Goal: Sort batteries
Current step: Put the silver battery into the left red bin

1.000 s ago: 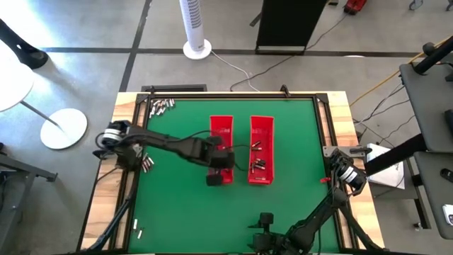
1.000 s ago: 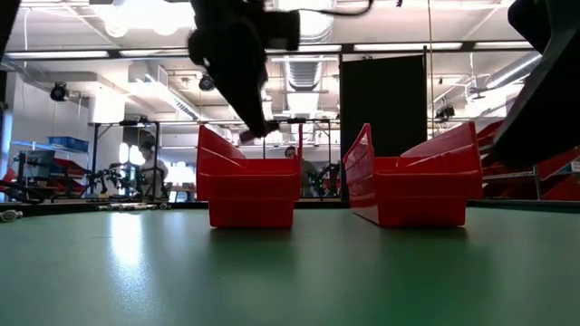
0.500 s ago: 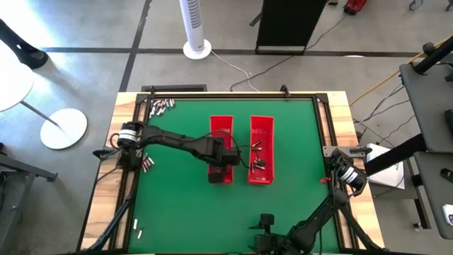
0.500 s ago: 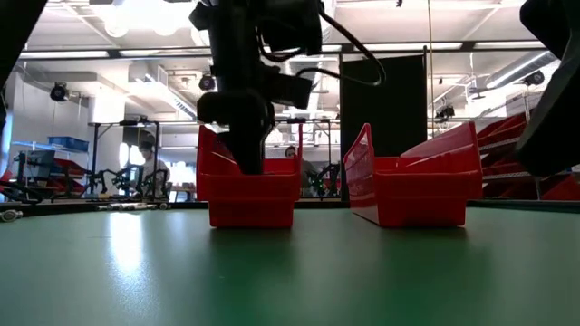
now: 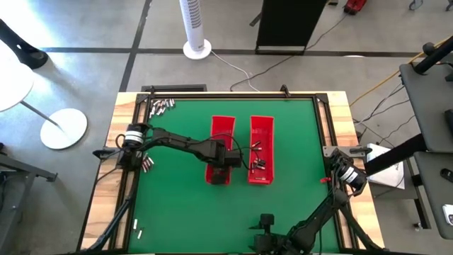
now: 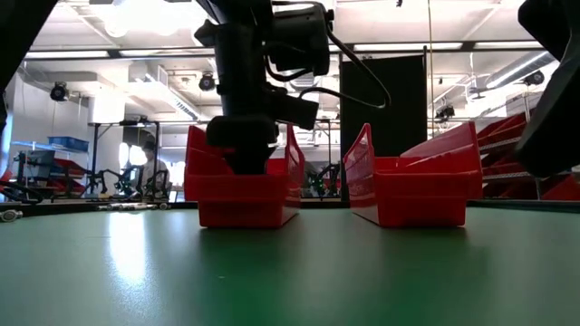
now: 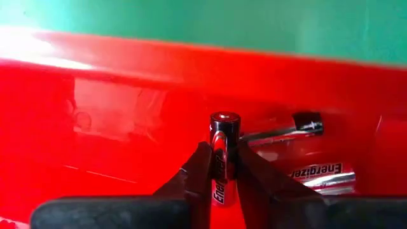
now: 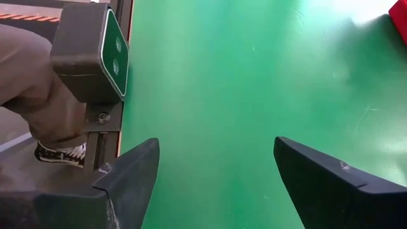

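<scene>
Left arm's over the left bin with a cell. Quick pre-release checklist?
1. Battery between left gripper jaws: ok, gripped, upright.
2. Gripper inside left red tray: ok.
3. Tray sitting square: not ok, it looks turned slightly in the low view.
4. Landing spot: ok, another battery lies off to one side.
5. Right gripper clear: ok, jaws open, empty, parked at table edge.
6. Height above floor: cannot tell.

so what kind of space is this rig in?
Looks like a robotics lab or workshop, not a home. The low view shows an open industrial ceiling with strip lights and shelving with equipment behind the red trays; the high view shows concrete floor and a tower fan.
</scene>
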